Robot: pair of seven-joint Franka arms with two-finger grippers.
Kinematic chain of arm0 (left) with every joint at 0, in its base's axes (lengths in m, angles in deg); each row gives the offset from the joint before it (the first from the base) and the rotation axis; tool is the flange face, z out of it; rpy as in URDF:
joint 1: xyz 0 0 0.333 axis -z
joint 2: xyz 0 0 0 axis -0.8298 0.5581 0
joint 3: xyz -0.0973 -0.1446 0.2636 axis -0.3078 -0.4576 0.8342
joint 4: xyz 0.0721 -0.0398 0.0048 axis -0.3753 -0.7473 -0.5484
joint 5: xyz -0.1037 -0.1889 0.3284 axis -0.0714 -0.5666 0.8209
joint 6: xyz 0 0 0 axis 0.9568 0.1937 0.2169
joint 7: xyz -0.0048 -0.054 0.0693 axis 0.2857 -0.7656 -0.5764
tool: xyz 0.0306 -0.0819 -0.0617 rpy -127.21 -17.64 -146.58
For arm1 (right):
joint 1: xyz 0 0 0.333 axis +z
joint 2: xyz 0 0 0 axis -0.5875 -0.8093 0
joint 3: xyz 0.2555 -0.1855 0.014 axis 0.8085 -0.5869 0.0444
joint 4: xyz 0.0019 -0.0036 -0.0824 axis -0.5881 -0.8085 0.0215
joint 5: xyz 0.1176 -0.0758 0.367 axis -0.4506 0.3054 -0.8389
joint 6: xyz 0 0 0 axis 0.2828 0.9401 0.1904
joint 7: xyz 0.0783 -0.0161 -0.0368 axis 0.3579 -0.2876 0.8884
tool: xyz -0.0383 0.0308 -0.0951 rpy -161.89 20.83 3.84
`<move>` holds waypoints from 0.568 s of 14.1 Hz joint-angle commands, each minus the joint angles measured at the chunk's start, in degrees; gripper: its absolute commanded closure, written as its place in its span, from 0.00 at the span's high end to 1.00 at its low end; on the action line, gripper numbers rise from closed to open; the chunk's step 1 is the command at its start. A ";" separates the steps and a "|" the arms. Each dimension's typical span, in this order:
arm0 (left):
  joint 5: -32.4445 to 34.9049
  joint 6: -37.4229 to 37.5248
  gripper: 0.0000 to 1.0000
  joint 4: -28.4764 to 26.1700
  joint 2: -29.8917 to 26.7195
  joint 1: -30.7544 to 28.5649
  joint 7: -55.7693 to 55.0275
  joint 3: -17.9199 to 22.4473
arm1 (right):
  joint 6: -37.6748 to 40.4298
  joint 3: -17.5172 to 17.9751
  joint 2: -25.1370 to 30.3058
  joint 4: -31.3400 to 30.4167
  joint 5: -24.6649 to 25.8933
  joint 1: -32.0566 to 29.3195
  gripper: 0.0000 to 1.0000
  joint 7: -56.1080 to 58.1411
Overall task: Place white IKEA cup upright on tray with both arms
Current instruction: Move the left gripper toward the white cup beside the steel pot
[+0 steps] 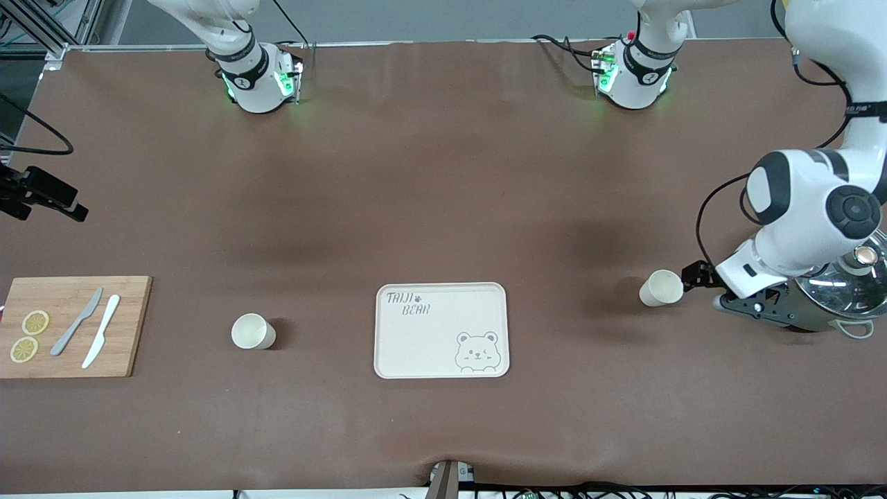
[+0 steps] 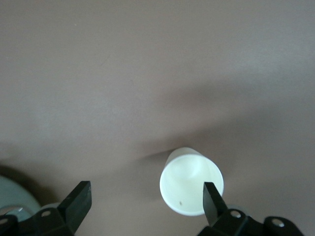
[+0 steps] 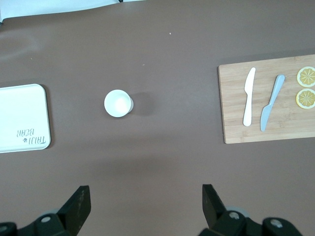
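The cream tray with the bear drawing lies mid-table; one end of it also shows in the right wrist view. One white cup stands upright toward the left arm's end of the table. My left gripper is open, well above the table near this cup. In the left wrist view the cup sits just ahead of one fingertip, off-centre of my left gripper. A second white cup stands upright toward the right arm's end. My right gripper is open and empty, high over the table, with that cup below.
A steel pot with a glass lid stands right under the left arm's wrist. A wooden cutting board with two knives and two lemon slices lies at the right arm's end of the table. The black device over that end is my right gripper.
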 commanded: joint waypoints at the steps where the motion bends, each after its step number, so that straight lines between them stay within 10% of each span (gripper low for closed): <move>1: 0.02 -2.25 1.00 0.32 1.71 0.23 0.98 -0.48 | -2.72 0.59 -4.39 2.06 1.35 0.88 1.00 -0.10; 8: 0.02 -11.83 1.00 -5.82 2.77 -0.12 0.90 -0.65 | -13.03 0.67 -14.85 2.06 -0.05 2.02 1.00 -0.46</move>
